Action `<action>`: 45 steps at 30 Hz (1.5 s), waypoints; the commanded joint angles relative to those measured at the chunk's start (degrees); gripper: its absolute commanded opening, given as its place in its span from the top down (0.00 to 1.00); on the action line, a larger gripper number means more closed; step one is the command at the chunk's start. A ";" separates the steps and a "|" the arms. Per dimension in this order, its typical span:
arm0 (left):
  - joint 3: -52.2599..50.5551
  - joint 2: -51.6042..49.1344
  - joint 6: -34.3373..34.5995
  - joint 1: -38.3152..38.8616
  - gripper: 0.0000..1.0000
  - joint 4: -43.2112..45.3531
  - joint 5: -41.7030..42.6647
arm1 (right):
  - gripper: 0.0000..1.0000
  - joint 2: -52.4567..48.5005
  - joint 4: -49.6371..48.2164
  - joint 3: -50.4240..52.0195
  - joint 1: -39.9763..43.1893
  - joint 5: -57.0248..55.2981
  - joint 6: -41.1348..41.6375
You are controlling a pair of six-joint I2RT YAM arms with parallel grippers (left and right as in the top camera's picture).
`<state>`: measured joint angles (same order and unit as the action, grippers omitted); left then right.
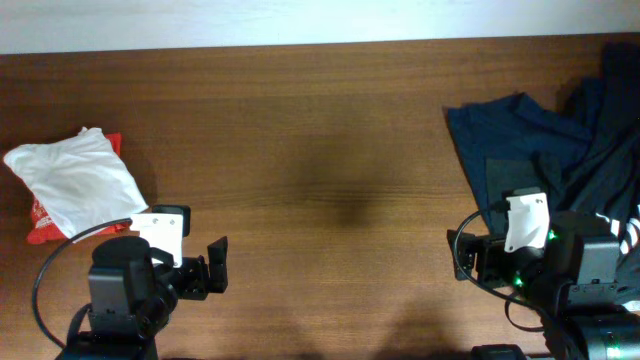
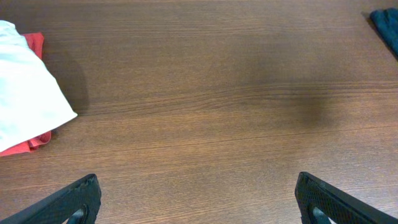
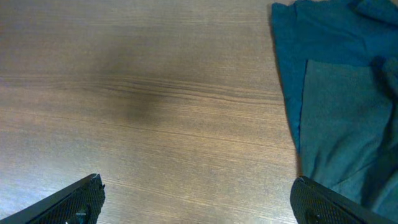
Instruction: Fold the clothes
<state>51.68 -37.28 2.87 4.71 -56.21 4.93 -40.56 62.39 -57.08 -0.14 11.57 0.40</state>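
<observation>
White T-shirt (image 1: 75, 180) lies at left, atop a red shirt (image 1: 38, 232). The left gripper (image 2: 200, 202) and right gripper (image 3: 198, 202) both stand spread wide.

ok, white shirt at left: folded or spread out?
Not spread: the white shirt lies as a compact bundle on the red shirt; no sleeves or print show. Whether it is neatly folded: cannot tell.
</observation>
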 commanded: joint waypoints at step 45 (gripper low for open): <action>-8.55 9.31 0.31 -1.51 0.01 1.75 -0.48 | 0.01 40.35 -58.31 56.76 0.22 -6.10 -8.55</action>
<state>49.39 -33.17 2.87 4.01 -56.80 4.89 -0.80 3.64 -0.58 -0.14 5.98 -7.79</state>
